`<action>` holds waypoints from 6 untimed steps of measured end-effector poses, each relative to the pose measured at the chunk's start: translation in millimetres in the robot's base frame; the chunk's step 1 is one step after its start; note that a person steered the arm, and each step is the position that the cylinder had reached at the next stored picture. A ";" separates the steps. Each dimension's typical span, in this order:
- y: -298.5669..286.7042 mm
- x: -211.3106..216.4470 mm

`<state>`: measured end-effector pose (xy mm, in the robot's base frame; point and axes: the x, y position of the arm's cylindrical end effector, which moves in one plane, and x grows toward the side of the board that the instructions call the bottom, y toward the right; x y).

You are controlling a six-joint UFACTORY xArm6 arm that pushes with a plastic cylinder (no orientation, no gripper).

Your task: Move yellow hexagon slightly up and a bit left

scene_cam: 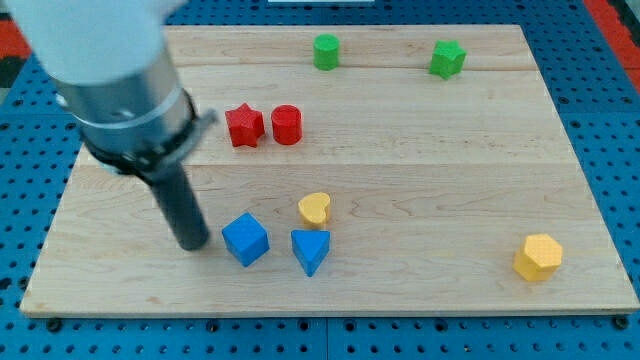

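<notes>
In the camera view, a wooden board (400, 150) lies on a blue table. The yellow hexagon (538, 257) sits near the board's bottom right corner, far from everything else. The rod's tip (192, 243) rests on the board at the bottom left, just left of the blue cube (245, 239). There are no jaws, only a plain rod holding nothing. A blue triangle (311, 250) sits right of the cube, with a yellow heart (315, 208) just above it. A red star (244, 126) and red cylinder (286, 125) sit side by side higher up. A green cylinder (326, 51) and green star (447, 59) are near the top.
</notes>
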<state>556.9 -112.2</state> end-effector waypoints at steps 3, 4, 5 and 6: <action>131.8 58.1; 267.8 56.2; 321.0 35.2; 320.8 8.6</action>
